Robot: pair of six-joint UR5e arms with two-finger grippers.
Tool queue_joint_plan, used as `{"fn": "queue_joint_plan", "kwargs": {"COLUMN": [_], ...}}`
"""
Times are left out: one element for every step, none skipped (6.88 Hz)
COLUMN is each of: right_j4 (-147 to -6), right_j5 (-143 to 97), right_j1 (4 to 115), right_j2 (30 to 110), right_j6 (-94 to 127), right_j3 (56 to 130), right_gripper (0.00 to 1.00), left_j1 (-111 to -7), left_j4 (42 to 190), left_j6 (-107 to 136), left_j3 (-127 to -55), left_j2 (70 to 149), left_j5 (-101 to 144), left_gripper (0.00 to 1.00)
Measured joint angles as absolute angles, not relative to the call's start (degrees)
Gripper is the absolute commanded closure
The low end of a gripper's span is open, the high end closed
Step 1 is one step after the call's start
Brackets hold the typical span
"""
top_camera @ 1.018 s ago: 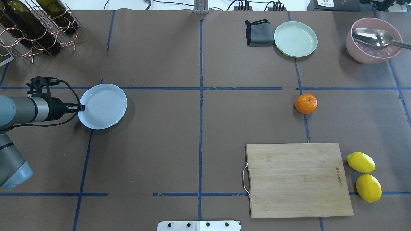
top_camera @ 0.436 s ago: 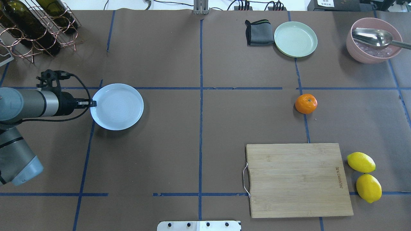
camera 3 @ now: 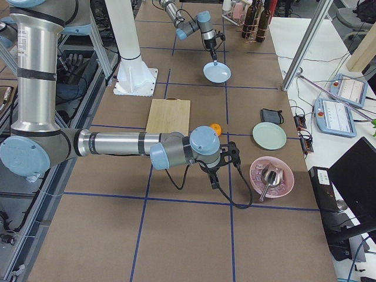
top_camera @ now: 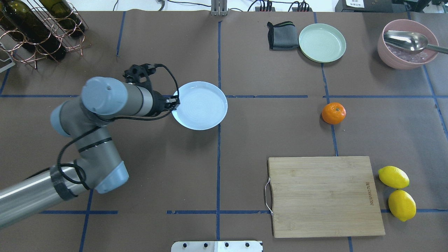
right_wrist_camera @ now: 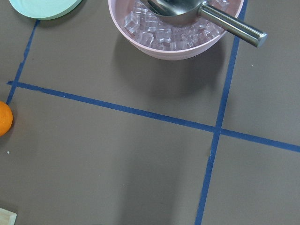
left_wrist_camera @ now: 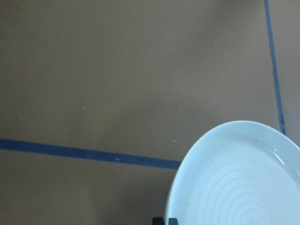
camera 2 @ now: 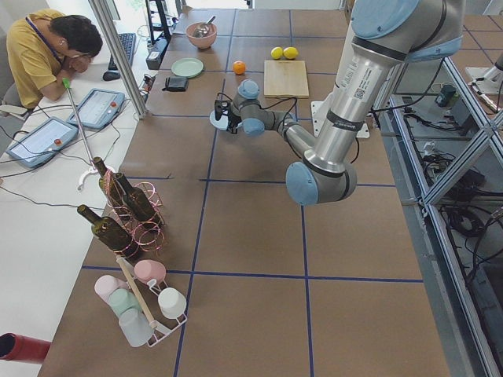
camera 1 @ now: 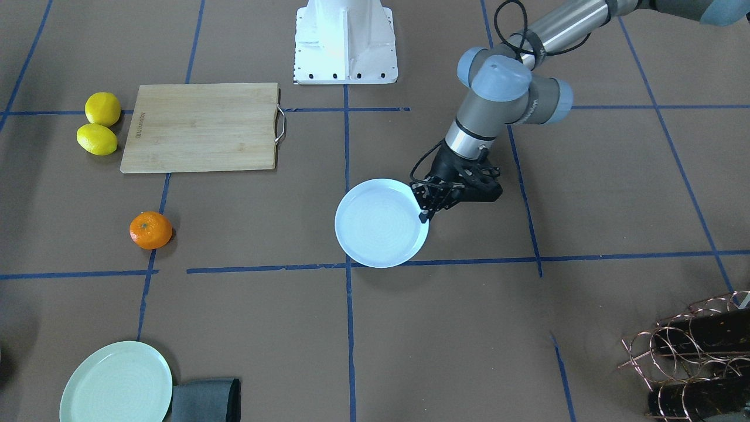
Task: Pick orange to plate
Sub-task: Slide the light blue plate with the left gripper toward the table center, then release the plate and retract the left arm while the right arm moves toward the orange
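The orange [top_camera: 333,113] sits alone on the brown table, right of centre, and it shows again in the front view as the orange [camera 1: 151,230]. My left gripper [top_camera: 175,102] is shut on the near-left rim of the white, bluish plate [top_camera: 200,105], close to the table's middle line. A shadow lies under the plate. In the left wrist view the plate [left_wrist_camera: 243,178] fills the lower right corner. My right gripper [camera 3: 214,184] appears only in the exterior right view, near the orange [camera 3: 215,129]; it is open.
A mint-green plate [top_camera: 322,42] and a folded grey cloth [top_camera: 281,35] lie at the far right. A pink bowl [top_camera: 407,43] of ice holds a metal scoop. A wooden cutting board [top_camera: 323,196] and two lemons [top_camera: 393,176] sit nearer. A bottle rack [top_camera: 38,28] stands far left.
My left arm has carried the plate to the right, from the table's left part to its middle line. The orange has not moved.
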State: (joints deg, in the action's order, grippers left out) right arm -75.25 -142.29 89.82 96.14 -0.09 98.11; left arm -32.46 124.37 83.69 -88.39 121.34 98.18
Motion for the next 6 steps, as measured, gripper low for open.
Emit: {"fn": "queue_joint_plan", "kwargs": {"right_j4": [-75.2,-75.3,-75.3,-75.2,-75.2,-75.1], "right_j5": [-142.3,-142.3,-142.3,-142.3,-142.2,-142.3], "right_j1": [89.8,89.8,89.8,89.8,89.8,89.8], "right_j2": [96.2,96.2,96.2,96.2,96.0,95.7], "right_j6": [-0.1,-0.1,-0.1,-0.2,-0.1,-0.2], "right_j3": [98.1,98.1,98.2,98.2,98.4,99.4], "right_gripper": [0.00,0.00,0.00,0.00,0.00,0.00], "left_j1": [-29.8,-28.3,-27.8,-27.6,-27.8,-28.8], "left_j4": [124.0,124.0,124.1,124.0,123.7,122.5], "left_j6": [85.9,87.0,87.1,85.9,83.1,79.2], "left_j3": [-86.0,-84.8,-84.4,-84.4,-85.0,-86.8], "left_j2": [123.7,124.5,124.7,124.7,124.6,124.1], "left_j5": [95.4,94.3,93.9,93.8,94.0,95.3], "left_gripper": [1.00,0.78,0.01,0.00,0.00,0.00]}}
